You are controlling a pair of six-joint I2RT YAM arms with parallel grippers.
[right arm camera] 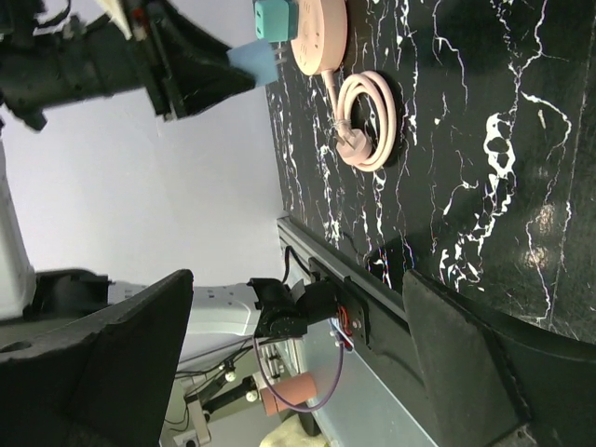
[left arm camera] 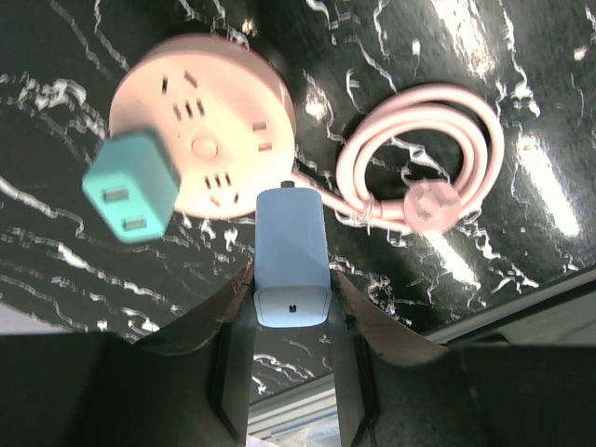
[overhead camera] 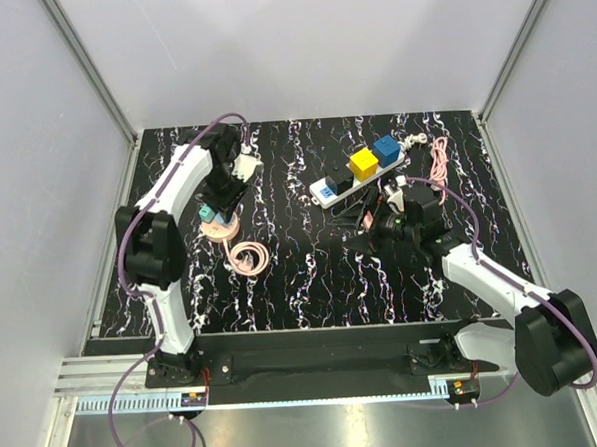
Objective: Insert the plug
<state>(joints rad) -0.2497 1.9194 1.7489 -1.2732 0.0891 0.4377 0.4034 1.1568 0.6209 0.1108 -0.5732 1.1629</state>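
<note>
My left claw (left arm camera: 292,284): clamped on the pale blue plug (left arm camera: 291,251), one finger on each of its long sides.
Plug's look: a smooth, rounded block of light blue. The end facing my wrist has a paler face with one small dark slot. The far end points at the pink round socket (left arm camera: 200,140).
Plug's place: held above the black marble table (overhead camera: 311,273), on its left side. Its far end is over the rim of the socket nearest my wrist. From the right wrist camera its prongs point toward the socket face. I cannot tell whether they touch it.
Socket face: several sets of slots around a centre button. A teal plug (left arm camera: 130,186) already sits in one set, just beside my blue one, and stands proud of the face.
Cable: the socket's pink cord lies in a flat coil (left arm camera: 447,149) just beside the socket, with its own pink plug head (left arm camera: 430,205) lying on the loops.
Edges: the socket lies near the table's left edge, with the grey wall close behind my left arm. The table's front rail runs below the coil.
Open room: a stretch of marble lies between the coil and the white power strip (overhead camera: 351,181).
My right claw (right arm camera: 293,279): spread wide and holding nothing, near the strip, which carries a yellow block (overhead camera: 363,163) and a blue block (overhead camera: 387,150).
</note>
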